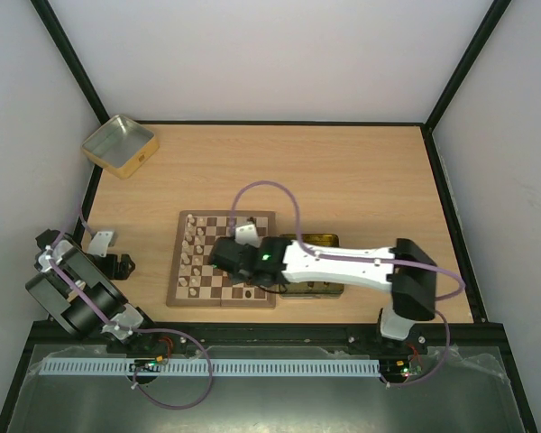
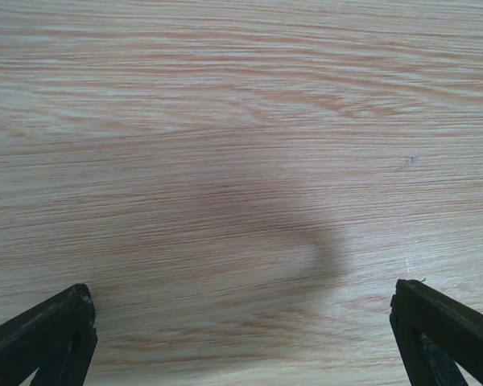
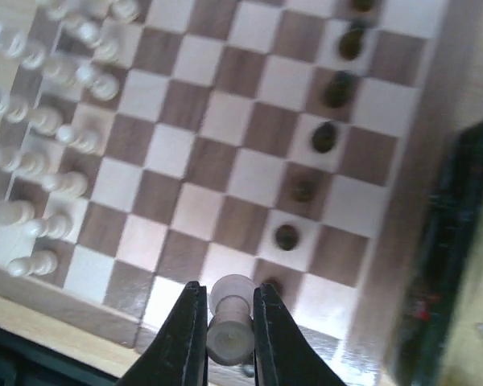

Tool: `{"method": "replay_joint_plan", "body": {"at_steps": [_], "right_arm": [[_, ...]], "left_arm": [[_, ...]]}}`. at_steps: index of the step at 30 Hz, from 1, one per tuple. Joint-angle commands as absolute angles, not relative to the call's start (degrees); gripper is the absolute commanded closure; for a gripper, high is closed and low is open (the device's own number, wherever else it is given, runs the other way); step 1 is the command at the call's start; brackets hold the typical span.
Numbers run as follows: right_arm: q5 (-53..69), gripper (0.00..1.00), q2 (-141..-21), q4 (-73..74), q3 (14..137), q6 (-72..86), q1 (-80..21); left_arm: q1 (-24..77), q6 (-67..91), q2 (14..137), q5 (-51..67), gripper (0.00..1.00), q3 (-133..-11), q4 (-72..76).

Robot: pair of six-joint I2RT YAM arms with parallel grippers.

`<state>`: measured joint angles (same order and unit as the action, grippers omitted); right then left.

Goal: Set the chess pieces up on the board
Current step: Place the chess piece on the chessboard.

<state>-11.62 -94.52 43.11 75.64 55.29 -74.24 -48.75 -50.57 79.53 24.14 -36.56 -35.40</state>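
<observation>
Board beneath right hand with piece

You had a matt wood-grain table, a faintly glossy wooden board, a smooth pale wooden chess piece and a shiny metal tin.

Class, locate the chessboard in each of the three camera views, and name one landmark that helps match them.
Top external: the board lies centre-left, partly under the right arm.
Left wrist: not in it; only tabletop shows.
Right wrist: the board fills most of the frame, above the right fingers gripping a pale piece.
Shared landmark: the pale pieces lined along one board edge.
</observation>
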Motion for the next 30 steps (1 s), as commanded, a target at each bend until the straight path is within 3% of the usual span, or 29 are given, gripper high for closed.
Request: {"method": "replay_joint_plan", "body": {"at_steps": [1, 13, 30], "right_arm": [[-10.1, 0.94, -102.8, 42.7, 84.4, 52.3, -77.5], [-4.7, 0.93, -124.6, 45.8, 112.5, 46.5, -82.9], [-3.1, 0.92, -131.4, 46.7, 115.6, 44.9, -83.2]], "left_arm": [[-48.9, -50.8, 79.5, 23.5, 0.01, -34.2, -37.4], [-52.6, -52.4, 83.8, 24.9, 0.01, -35.1, -36.5], [-56.7, -55.5, 88.1, 25.8, 0.01, -36.4, -36.8]]}}
